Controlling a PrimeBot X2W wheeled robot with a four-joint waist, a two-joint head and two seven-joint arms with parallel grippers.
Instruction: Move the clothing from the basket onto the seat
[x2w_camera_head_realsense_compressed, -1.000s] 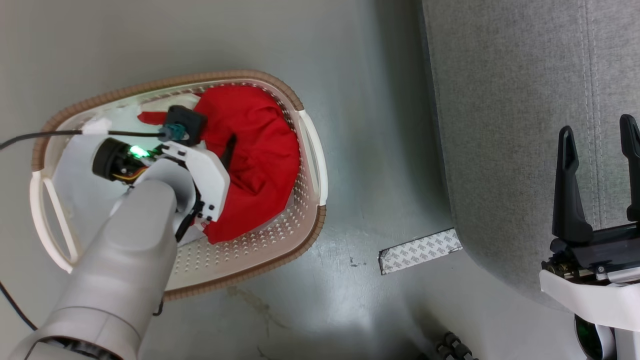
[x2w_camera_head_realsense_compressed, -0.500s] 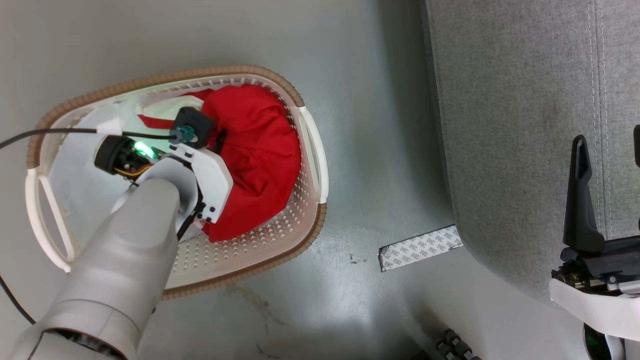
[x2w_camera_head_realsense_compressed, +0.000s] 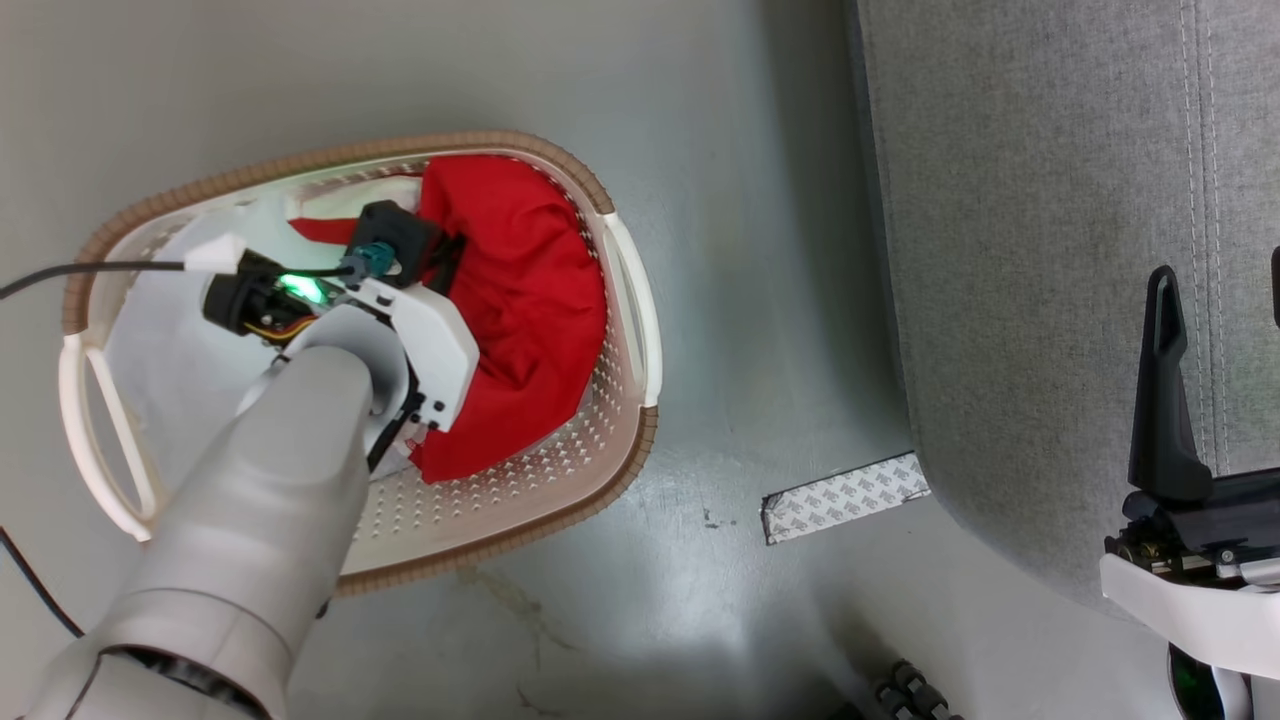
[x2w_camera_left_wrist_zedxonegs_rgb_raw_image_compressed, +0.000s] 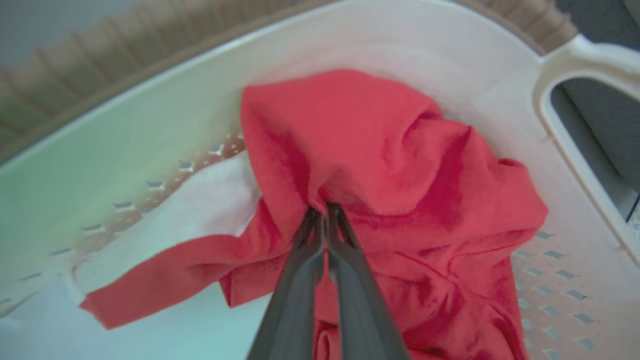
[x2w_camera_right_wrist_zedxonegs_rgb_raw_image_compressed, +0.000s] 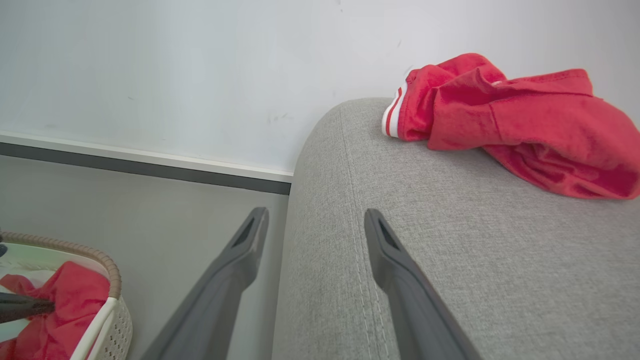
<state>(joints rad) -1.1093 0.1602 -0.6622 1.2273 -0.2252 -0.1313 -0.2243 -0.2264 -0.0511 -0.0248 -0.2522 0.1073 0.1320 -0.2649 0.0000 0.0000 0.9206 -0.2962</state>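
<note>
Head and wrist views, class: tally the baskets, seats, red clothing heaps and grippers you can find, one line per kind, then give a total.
Basket: 1
Seat: 1
Red clothing heaps: 2, basket heap and seat heap
Grippers: 2, left gripper and right gripper
Total: 6

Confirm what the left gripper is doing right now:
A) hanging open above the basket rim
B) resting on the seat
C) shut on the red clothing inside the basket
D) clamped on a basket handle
C: in the left wrist view the left gripper has its two fingers pinched together on a fold of the red clothing, down inside the basket.
</note>
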